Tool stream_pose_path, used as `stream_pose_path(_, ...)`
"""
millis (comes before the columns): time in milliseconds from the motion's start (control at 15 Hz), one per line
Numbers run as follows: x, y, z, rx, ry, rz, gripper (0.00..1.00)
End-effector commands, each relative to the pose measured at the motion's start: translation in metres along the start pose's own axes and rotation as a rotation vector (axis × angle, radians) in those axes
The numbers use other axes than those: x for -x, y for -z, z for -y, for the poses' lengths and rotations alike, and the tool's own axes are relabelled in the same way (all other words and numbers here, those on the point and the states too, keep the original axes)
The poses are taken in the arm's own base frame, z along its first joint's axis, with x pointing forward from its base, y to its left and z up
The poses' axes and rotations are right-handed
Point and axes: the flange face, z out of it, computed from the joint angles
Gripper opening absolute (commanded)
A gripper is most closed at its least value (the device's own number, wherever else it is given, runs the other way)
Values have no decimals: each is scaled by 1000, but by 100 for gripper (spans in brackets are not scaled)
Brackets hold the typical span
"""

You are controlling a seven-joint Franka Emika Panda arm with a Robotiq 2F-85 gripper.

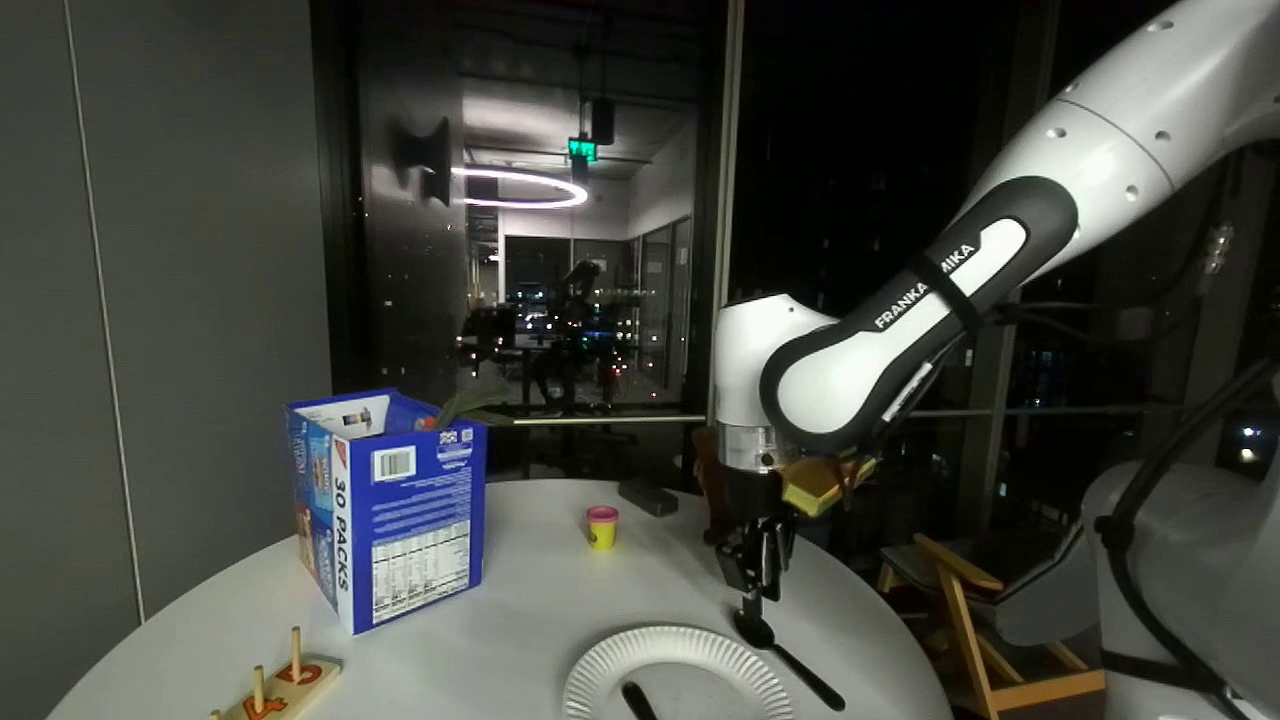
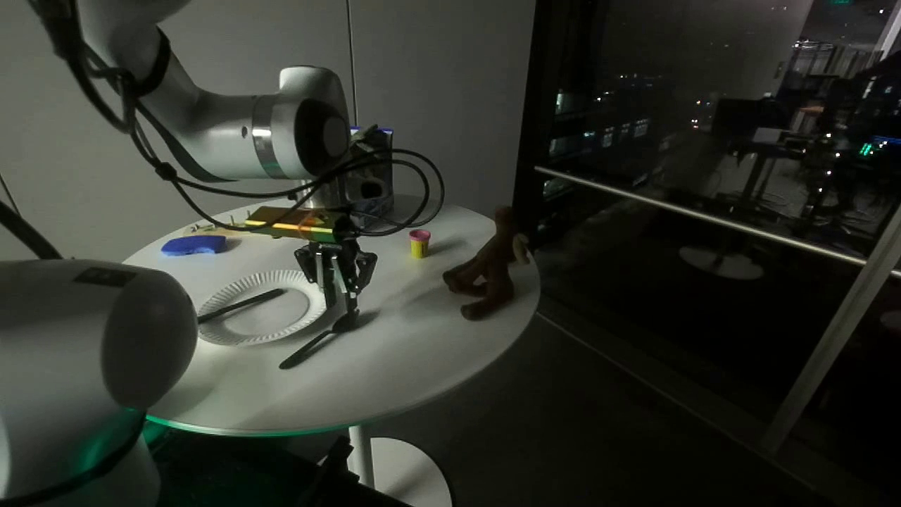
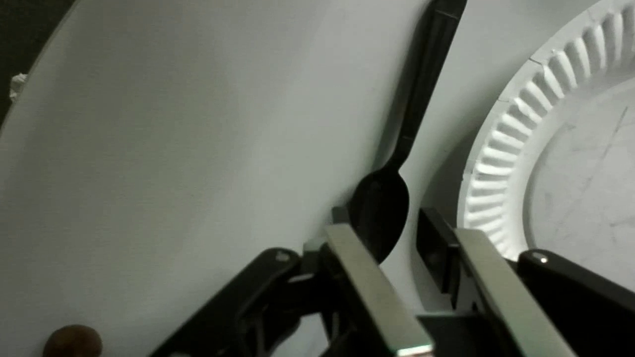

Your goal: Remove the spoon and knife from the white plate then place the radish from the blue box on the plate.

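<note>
Removal looks half done: the black spoon lies on the table, off the white plate and just beside its rim, but what I take for the knife rests across the plate, left of centre in an exterior view. Left to do, then, are the knife and the radish: a reddish bit beside leaves, which I judge to be it, shows at the open top of the blue box, at left in an exterior view. Just below the middle of the wrist view, the gripper stands with its fingers apart, the spoon's bowl between them and the handle running to the top edge, right of centre; one finger comes between bowl and plate, and whether the opposite one touches the bowl I cannot tell
</note>
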Motion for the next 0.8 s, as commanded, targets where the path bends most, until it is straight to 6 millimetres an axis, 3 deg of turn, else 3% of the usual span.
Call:
stream_pose_path(0,-3,7,-1,3,0,-45,73)
stream_pose_path(267,2,38,10,-25,98,-82,100)
stream_pose_path(467,3,45,34,-82,199,-86,100)
stream_pose_path(733,-7,47,82,-206,253,-39,100)
